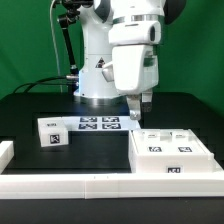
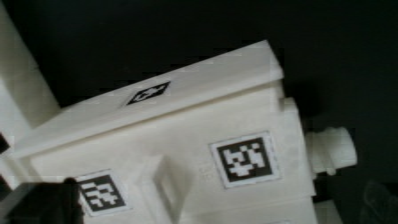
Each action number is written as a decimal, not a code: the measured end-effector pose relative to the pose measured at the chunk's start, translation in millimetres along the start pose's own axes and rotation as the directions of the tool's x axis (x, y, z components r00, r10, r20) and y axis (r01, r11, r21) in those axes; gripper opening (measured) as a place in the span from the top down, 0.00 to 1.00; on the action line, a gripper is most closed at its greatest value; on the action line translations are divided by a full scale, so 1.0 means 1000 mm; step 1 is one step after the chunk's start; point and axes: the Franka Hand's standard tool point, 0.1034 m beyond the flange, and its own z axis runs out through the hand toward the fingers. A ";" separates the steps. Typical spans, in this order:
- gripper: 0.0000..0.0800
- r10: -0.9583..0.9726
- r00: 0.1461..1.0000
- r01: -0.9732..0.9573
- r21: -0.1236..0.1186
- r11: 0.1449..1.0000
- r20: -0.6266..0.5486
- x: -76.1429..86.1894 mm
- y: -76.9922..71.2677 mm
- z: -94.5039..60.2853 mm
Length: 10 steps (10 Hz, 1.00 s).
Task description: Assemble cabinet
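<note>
The cabinet's big white body (image 1: pixel 172 152) lies flat at the exterior view's right, with two black-and-white tags on top and one on its front. My gripper (image 1: pixel 139 110) hangs just above its far left corner. The fingers point down, and they are open, but I cannot tell how wide the gap between them is. In the wrist view the cabinet body (image 2: pixel 178 125) fills the frame close up, with tags and a small round peg (image 2: pixel 331 150) on its side. A dark fingertip shows there at the bottom left. A smaller white tagged part (image 1: pixel 52 132) stands at the exterior view's left, apart from the gripper.
The marker board (image 1: pixel 98 124) lies on the black table between the small part and the arm's base. A long white rail (image 1: pixel 90 186) runs along the front edge. Another white piece (image 1: pixel 5 152) shows at the left border.
</note>
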 end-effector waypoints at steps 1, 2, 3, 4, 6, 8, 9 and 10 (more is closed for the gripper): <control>0.00 0.024 1.000 -0.024 -0.007 1.000 -0.006 -0.007 -0.009 0.000; 0.00 0.026 1.000 -0.026 -0.005 1.000 -0.006 -0.013 -0.014 0.003; 0.00 0.036 0.999 -0.036 -0.005 0.999 -0.007 -0.012 -0.013 0.003; 0.00 0.041 0.999 -0.041 -0.004 0.999 -0.007 -0.012 -0.013 0.003; 0.00 0.084 0.996 -0.084 -0.002 0.997 -0.007 -0.012 -0.014 0.004; 0.00 0.359 0.933 -0.359 0.001 0.933 -0.031 -0.012 -0.018 0.006; 0.00 0.453 0.891 -0.453 0.009 0.892 -0.031 -0.009 -0.023 0.007; 0.00 0.544 0.838 -0.544 0.018 0.839 -0.033 -0.005 -0.025 0.008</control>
